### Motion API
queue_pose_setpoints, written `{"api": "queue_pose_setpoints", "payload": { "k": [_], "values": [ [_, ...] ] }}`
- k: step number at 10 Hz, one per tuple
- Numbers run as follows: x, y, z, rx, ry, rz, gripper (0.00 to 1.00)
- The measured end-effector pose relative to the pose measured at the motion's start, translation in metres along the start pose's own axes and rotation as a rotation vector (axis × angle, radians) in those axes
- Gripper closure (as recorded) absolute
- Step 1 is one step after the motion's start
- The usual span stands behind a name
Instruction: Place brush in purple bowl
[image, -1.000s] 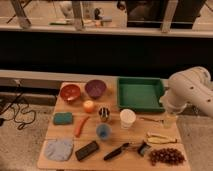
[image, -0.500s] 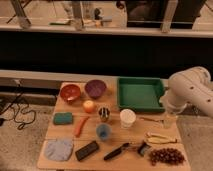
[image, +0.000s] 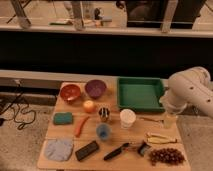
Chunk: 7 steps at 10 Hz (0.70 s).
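The brush (image: 125, 149) lies flat near the table's front edge, its long black handle pointing front left and its small dark bristle head at the right end. The purple bowl (image: 95, 88) stands at the back of the table, next to an orange-red bowl (image: 70, 92). My gripper (image: 169, 121) hangs from the white arm at the table's right side, above the right edge, well right of the brush and far from the purple bowl.
A green tray (image: 139, 94) sits at the back right. A white cup (image: 127, 118), metal cup (image: 104, 113), blue cup (image: 103, 131), orange (image: 89, 105), carrot (image: 81, 126), green sponge (image: 63, 118), black block (image: 87, 150), blue cloth (image: 59, 149), grapes (image: 163, 156) and banana (image: 160, 138) lie on the wooden table (image: 50, 131).
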Motion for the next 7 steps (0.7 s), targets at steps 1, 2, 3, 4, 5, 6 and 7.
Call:
{"api": "queue_pose_setpoints", "payload": {
  "k": [1, 2, 3, 4, 5, 6, 7],
  "values": [
    [-0.005, 0.006, 0.002, -0.01, 0.004, -0.014, 0.2],
    [-0.005, 0.011, 0.004, -0.016, 0.011, -0.02, 0.2],
    [-0.006, 0.018, 0.006, -0.024, 0.018, -0.03, 0.2],
    [-0.009, 0.022, 0.008, -0.031, 0.02, -0.04, 0.2],
    [-0.011, 0.027, 0.011, -0.038, 0.023, -0.05, 0.2],
    [-0.016, 0.031, 0.013, -0.044, 0.023, -0.064, 0.2],
    [-0.025, 0.038, 0.018, -0.049, 0.019, -0.082, 0.2]
  ]
}}
